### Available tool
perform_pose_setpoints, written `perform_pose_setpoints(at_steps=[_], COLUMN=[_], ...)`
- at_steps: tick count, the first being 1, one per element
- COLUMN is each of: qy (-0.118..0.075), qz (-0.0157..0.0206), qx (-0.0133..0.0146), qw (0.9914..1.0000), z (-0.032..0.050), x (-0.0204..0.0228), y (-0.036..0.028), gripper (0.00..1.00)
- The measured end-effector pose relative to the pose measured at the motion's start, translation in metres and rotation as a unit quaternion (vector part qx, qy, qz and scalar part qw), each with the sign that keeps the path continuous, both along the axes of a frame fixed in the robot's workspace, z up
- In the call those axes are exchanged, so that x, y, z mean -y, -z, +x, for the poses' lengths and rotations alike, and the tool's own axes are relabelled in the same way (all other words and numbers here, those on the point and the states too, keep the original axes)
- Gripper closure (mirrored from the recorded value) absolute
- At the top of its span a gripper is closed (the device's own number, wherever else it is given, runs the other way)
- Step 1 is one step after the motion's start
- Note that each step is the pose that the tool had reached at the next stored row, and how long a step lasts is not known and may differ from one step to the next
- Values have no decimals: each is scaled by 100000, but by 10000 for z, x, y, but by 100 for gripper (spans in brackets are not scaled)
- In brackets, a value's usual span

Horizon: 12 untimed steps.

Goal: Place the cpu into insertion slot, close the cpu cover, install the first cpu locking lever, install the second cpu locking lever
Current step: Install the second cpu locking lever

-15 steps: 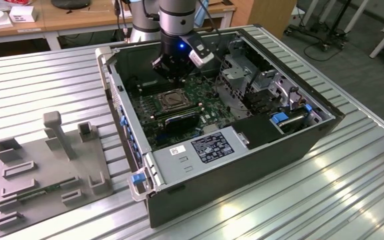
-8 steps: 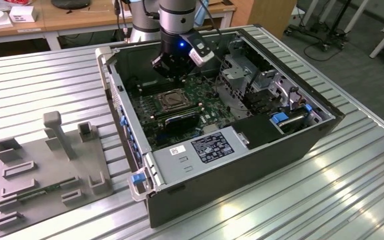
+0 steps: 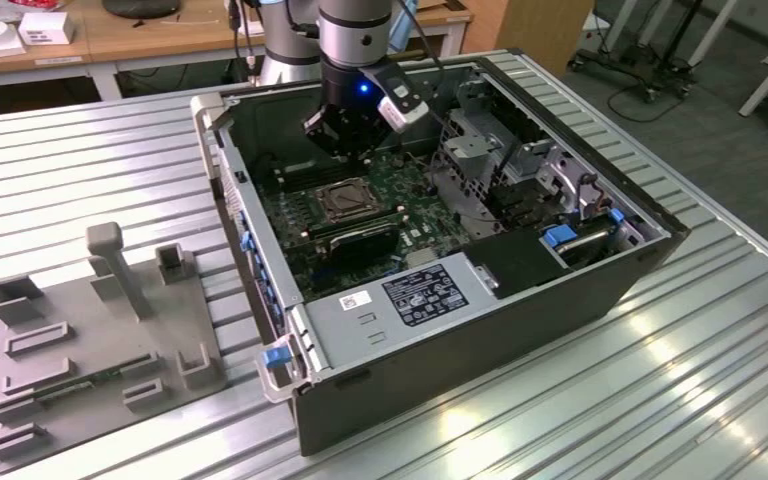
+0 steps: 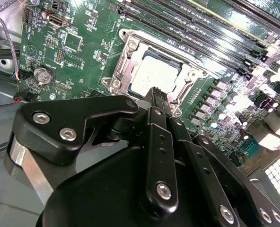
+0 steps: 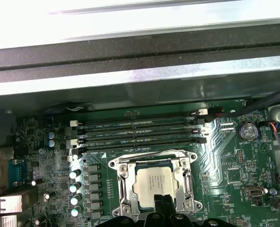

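The cpu [image 5: 155, 182] is seen lying flat in the insertion slot [image 5: 122, 176], inside the open computer case [image 3: 624, 275] on the ribbed metal table [image 3: 77, 190]. In both wrist views the pale lid of the chip is framed by the silvery cpu cover [image 5: 185, 177], which appears to be lying down around it; whether the cover is fully seated cannot be told.

The tool [image 5: 162, 201] is held above the near edge of the socket. Its fingertips [image 4: 155, 94] are pressed together with nothing between them, and the tip hangs just over the chip's edge. Contact with the chip or frame cannot be confirmed.

Handling, as judged: the chip is light, stiff, smooth-topped and fragile underneath, best taken by its edges only. The cover is thin sheet metal, springy, to be pushed at its rim, not its middle.

Hard to make out:
- The locking levers are not clearly separated from the socket's metal rim; their latched or free state cannot be read.
- In the exterior view the socket [image 3: 347, 203] is small and partly shadowed below the arm.
- The near side of the socket is cut off by the tool body in both wrist views.
- The memory slots [image 5: 140, 132] lie just beside the socket, unoccupied as far as shown.
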<state>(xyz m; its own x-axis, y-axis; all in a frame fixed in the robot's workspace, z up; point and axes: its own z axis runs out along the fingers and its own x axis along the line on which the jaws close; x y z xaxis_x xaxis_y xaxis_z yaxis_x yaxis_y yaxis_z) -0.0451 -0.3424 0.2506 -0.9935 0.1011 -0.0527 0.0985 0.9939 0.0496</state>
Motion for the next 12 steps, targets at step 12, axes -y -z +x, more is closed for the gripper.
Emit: perform_pose_setpoints(at_steps=[12], qy=[-6], qz=[-2], qx=[-3], qw=[100000], z=[0], x=[15], y=[-14], gripper=[89])
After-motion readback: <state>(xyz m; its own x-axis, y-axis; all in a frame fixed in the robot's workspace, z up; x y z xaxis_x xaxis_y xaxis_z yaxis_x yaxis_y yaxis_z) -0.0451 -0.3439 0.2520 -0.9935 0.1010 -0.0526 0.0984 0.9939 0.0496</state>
